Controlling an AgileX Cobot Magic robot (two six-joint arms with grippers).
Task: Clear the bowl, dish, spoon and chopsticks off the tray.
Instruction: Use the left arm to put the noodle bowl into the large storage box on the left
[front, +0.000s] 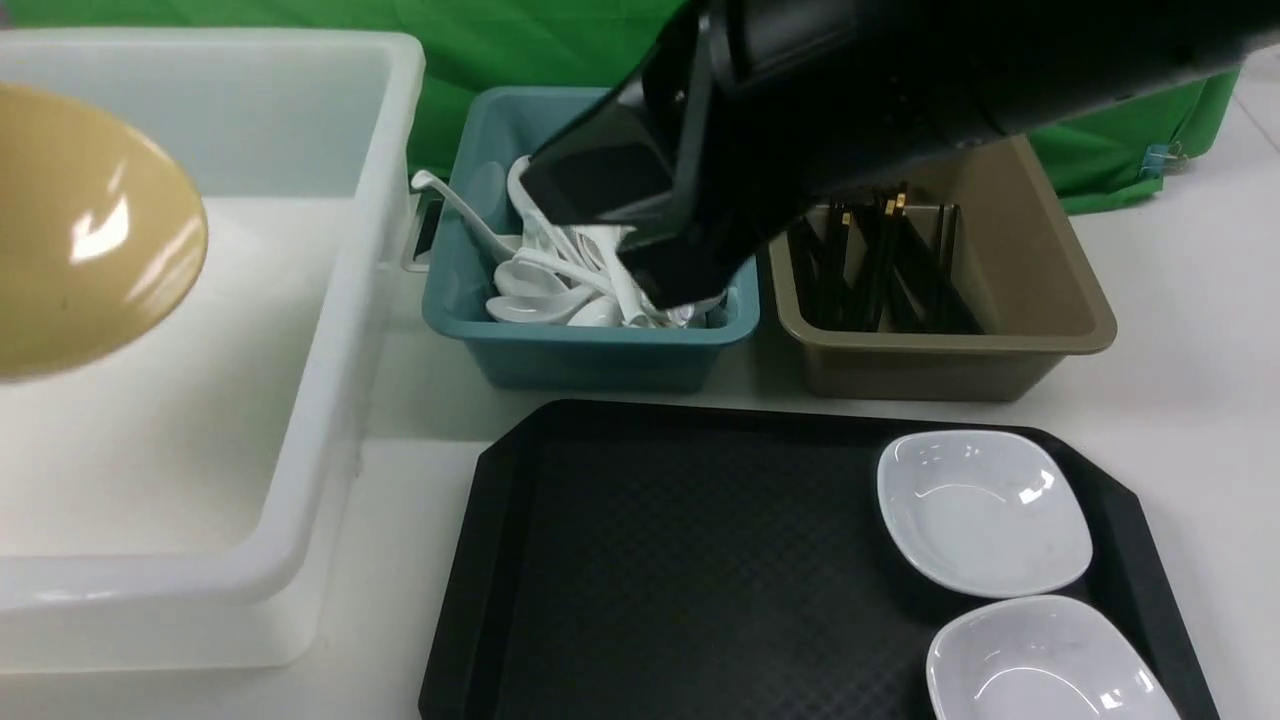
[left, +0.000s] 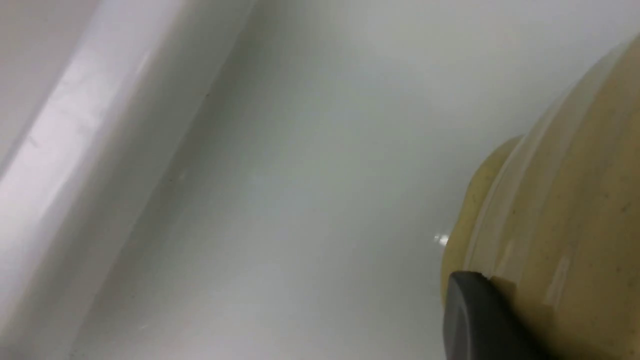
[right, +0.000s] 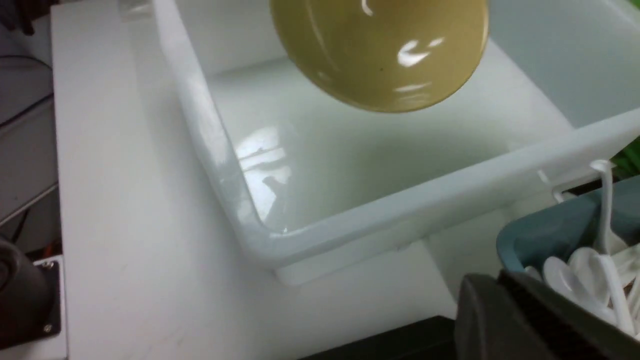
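Left hand (left: 492, 295) pinches bowl (front: 90, 235) rim; right hand (right: 492, 290) closed. We should lower it deep inside the white bin (front: 335, 330), then release gently.

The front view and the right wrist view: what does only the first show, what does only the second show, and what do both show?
Only the front view: the brown bin with black chopsticks, and two white dishes on the tray.

Only the right wrist view: cables beyond the table edge.

Both: the yellow bowl above the large white bin, the teal bin with white spoons, and part of the black tray.
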